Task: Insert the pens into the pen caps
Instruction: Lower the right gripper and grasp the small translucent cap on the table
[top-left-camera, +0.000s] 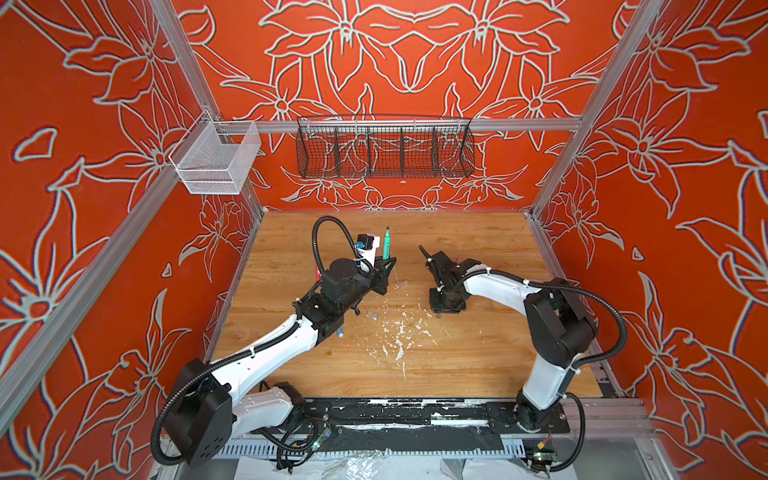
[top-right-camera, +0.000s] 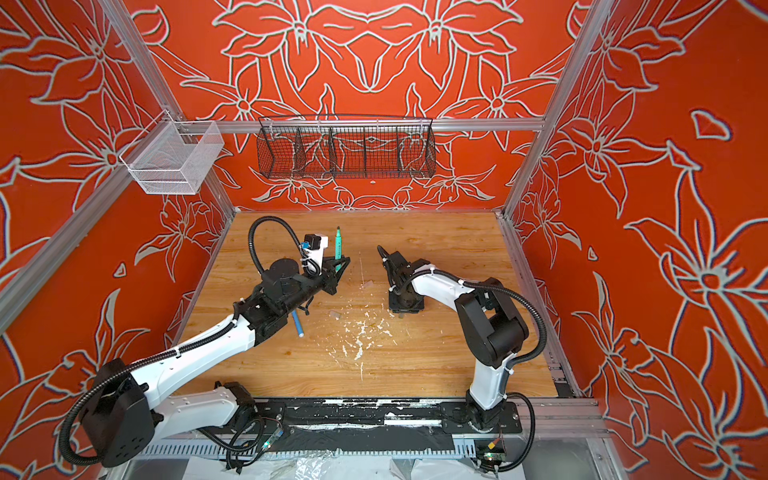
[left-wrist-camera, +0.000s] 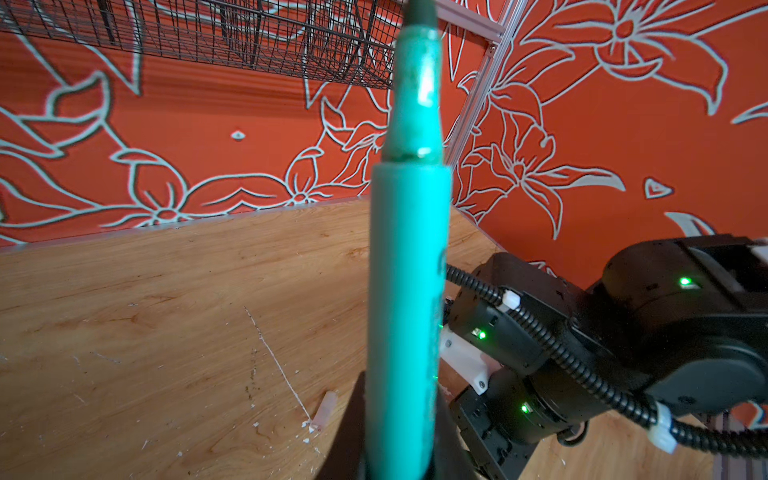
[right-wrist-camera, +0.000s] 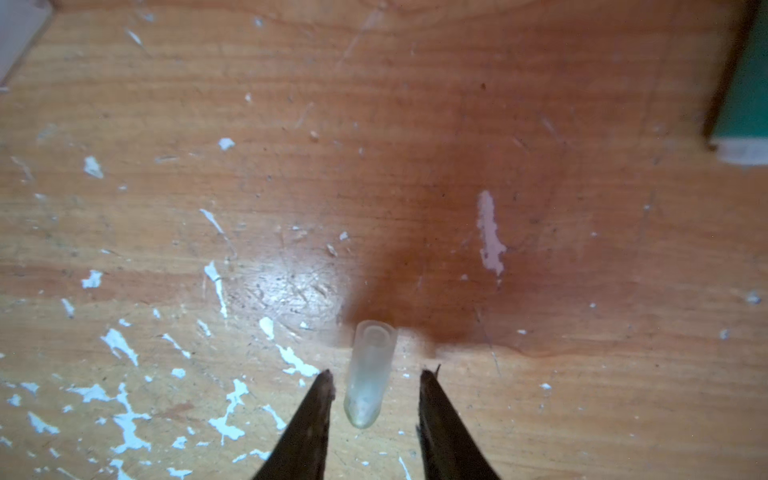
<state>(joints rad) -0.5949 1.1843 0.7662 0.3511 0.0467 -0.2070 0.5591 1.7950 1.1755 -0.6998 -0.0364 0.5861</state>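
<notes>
Top views overlook table (top-left-camera: 478, 353); wrist cameras near.

The left arm (top-right-camera: 270, 305) hides most of the blue pen (top-right-camera: 296, 324); an edge crops a green pen (right-wrist-camera: 754, 91).
</notes>
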